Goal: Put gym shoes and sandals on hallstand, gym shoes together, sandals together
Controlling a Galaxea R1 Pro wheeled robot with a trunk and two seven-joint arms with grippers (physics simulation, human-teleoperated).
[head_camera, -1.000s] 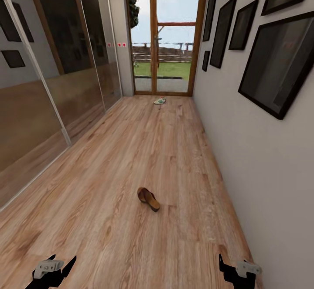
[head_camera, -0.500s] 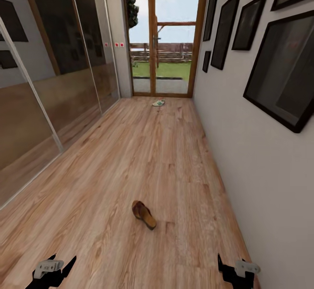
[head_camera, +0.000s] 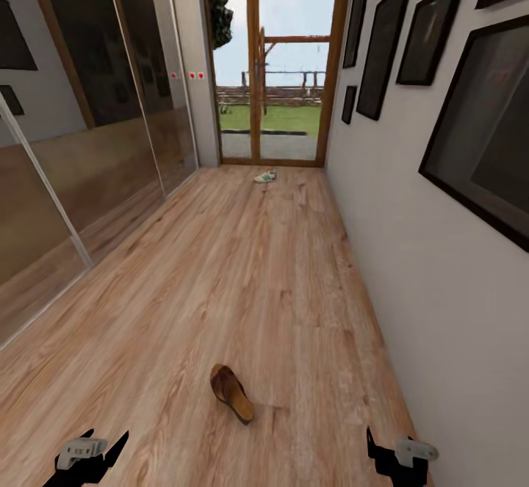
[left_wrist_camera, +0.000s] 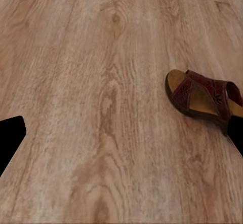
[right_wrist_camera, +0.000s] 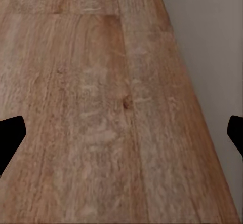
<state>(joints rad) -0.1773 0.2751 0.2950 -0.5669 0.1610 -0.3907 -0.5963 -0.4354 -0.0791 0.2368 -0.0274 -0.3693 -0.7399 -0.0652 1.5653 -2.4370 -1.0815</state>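
Observation:
One brown sandal [head_camera: 231, 393] lies on the wood-plank corridor floor [head_camera: 242, 274] just ahead of me, between my two arms; the left wrist view also catches this sandal [left_wrist_camera: 205, 98]. Far down the corridor, by the glass door, sits a white gym shoe [head_camera: 265, 176] with green stripes. My left gripper [head_camera: 92, 452] hangs low at the head view's bottom left, open and empty. My right gripper [head_camera: 397, 452] hangs at the bottom right, also open and empty, close to the wall. The hallstand is out of view.
Mirrored sliding wardrobe doors [head_camera: 88, 134] line the left side. A white wall with black picture frames [head_camera: 441, 53] runs along the right. A wood-framed glass door [head_camera: 283, 68] closes the far end.
The whole view has advanced down the corridor: the sandal now sits lower and closer in the head view. Both grippers hold the same pose.

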